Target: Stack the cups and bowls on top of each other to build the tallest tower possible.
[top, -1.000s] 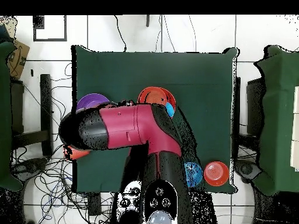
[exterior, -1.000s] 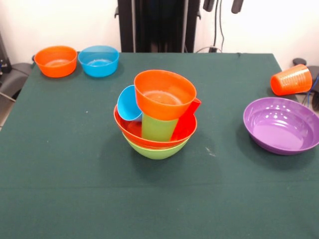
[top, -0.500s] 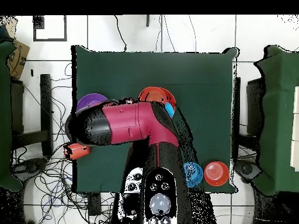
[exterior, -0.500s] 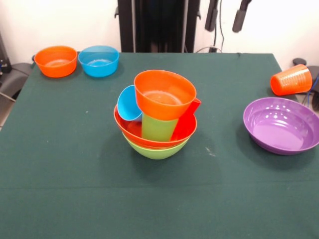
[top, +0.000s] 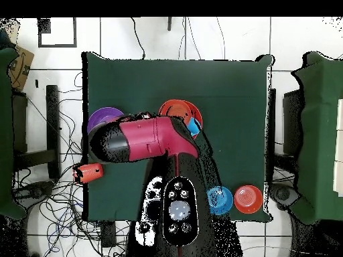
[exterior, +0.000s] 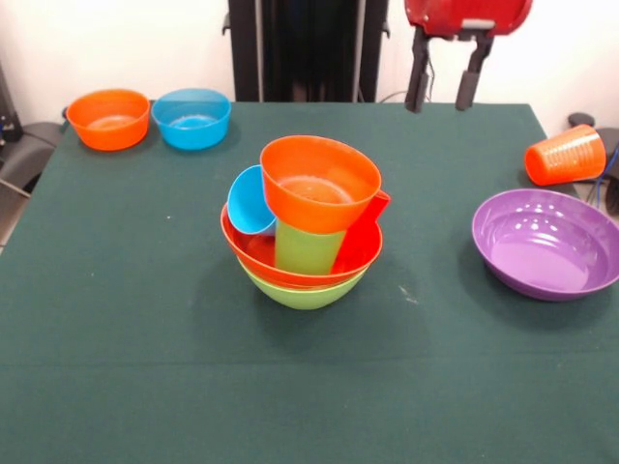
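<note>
A dark green table [exterior: 116,319] fills the scene, and at its middle stands the tower [exterior: 308,224]: a large lime green bowl under an orange-red one, holding blue, green and red cups with a small orange bowl on top. The purple bowl [exterior: 546,243] sits well to the tower's right in the front view, and the orange cup [exterior: 566,155] lies on its side just beyond it. My gripper [exterior: 443,85] hangs open and empty high above the table, between tower and purple bowl, I judge.

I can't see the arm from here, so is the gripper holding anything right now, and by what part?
Nothing is held. The gripper hangs open and empty high above the table.
</note>
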Controlling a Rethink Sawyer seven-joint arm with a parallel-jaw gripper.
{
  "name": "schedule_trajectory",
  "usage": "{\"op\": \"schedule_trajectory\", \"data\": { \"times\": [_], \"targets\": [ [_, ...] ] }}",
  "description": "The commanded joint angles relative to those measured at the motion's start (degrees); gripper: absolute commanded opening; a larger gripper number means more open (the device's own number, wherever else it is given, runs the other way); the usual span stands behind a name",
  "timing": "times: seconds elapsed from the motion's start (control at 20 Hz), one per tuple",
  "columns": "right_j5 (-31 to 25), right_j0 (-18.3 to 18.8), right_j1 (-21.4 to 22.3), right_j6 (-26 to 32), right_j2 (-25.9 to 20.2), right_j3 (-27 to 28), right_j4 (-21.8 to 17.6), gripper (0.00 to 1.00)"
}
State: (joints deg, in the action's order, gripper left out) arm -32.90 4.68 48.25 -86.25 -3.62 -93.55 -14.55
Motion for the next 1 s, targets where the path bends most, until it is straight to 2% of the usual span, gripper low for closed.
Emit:
{"op": "schedule_trajectory", "data": {
  "times": [0.05, 0.4, 0.8, 1.0],
  "targets": [
    [3.8, -2.0, -4.3, -7.2, -1.7, 0.4, -2.1, 1.0],
    [6.2, -2.5, -6.4, -8.1, -2.4, 1.2, -0.3, 1.0],
    [6.5, -3.5, -8.3, -8.5, -0.8, 2.2, -0.9, 1.0],
    [8.7, -4.5, -9.7, -9.6, 0.5, 2.0, -1.2, 1.0]
  ]
}}
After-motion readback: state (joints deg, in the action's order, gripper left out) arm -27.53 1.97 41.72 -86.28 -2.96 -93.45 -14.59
